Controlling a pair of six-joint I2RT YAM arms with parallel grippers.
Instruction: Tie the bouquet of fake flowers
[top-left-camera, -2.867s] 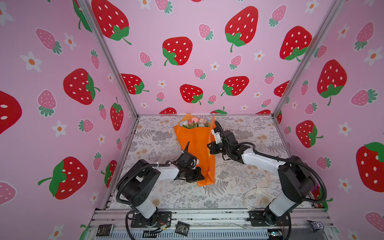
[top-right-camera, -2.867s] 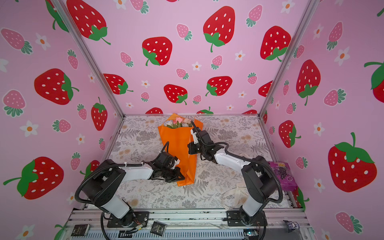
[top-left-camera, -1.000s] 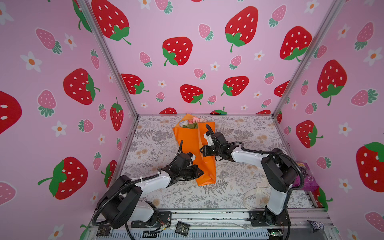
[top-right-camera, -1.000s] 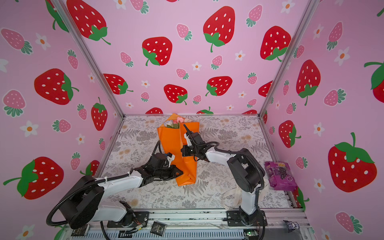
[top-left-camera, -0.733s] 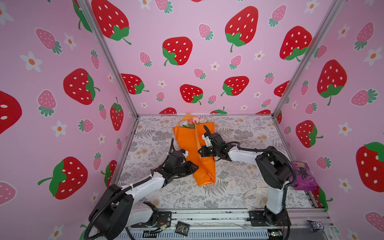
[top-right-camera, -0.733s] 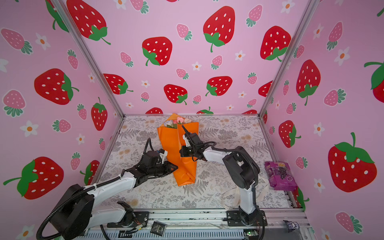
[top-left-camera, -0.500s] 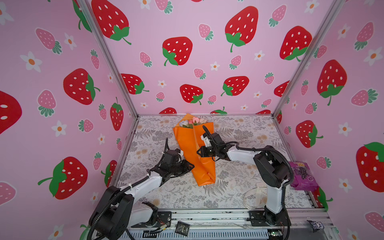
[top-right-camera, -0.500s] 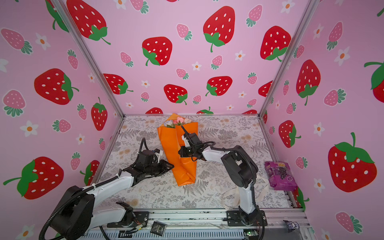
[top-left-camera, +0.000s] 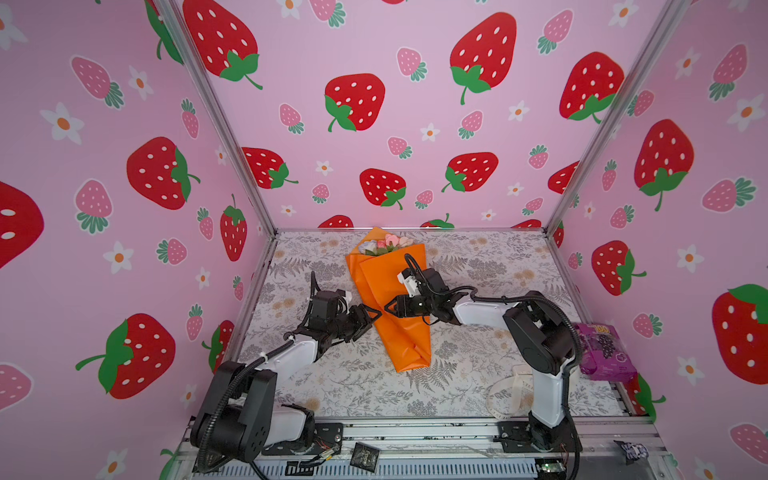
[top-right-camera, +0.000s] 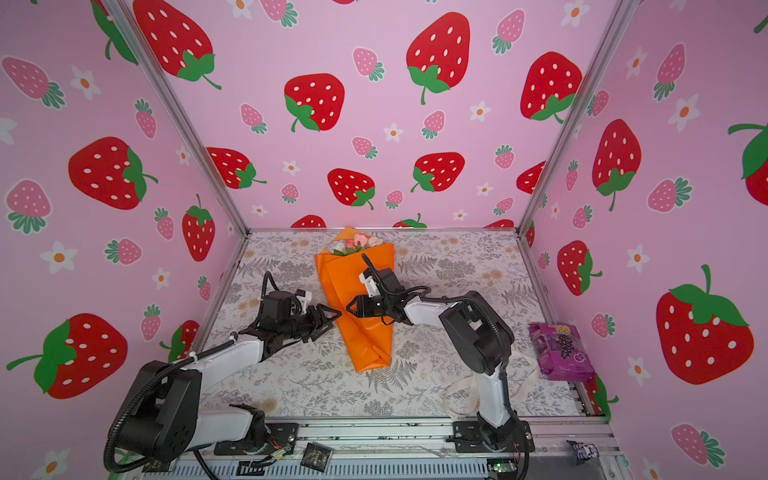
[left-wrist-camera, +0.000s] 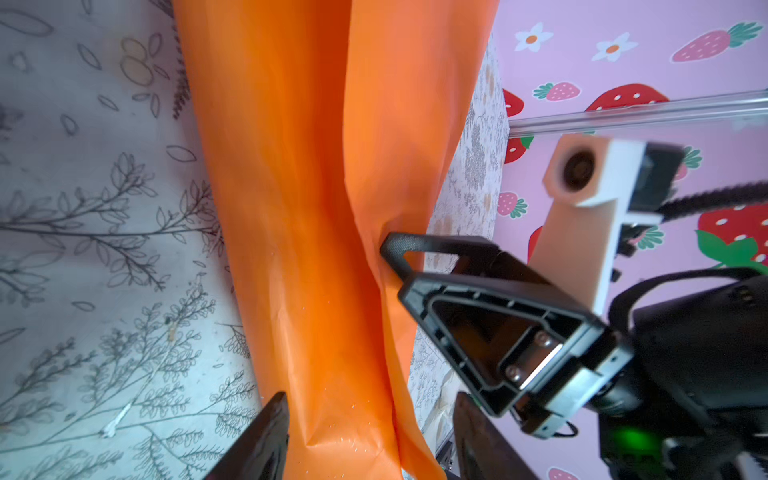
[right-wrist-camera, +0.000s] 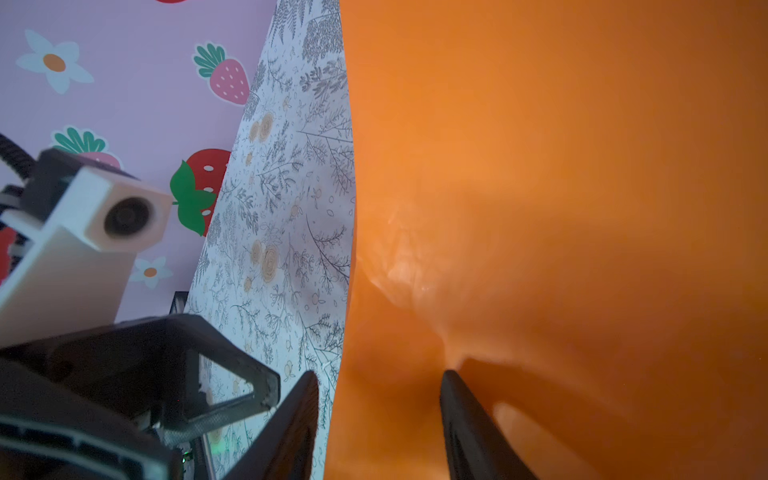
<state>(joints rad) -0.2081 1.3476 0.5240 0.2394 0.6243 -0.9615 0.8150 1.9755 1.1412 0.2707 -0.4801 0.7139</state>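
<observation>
**Mia:** What are the two pincers doing?

**Ben:** The left pincer (top-left-camera: 372, 316) is spread apart. Its tips are at the left side of the orange paper cone (top-left-camera: 376, 274). The paper sits between them, but they are not squeezing it. The right pincer (top-left-camera: 388, 309) is spread apart too. It faces the left one from over the cone, and one finger (left-wrist-camera: 399, 245) touches the paper.

**Mia:** Where is the bouquet of fake flowers (top-left-camera: 386, 244)?

**Ben:** It lies in the cone on the table (top-left-camera: 478, 257), in the middle, near the back wall. The pink and white heads peek out at the far end.

**Mia:** Did anything change from a second ago?

**Ben:** Yes. The left pincer was lower down on the cone. Now it is higher up, at the side. The cone is in the same spot.

**Mia:** What else is there?

**Ben:** A purple packet (top-left-camera: 602, 353) sits by the right wall. A cream ribbon (top-left-camera: 509, 395) lies by the bottom of the right arm. Both are well apart from the cone.
</observation>
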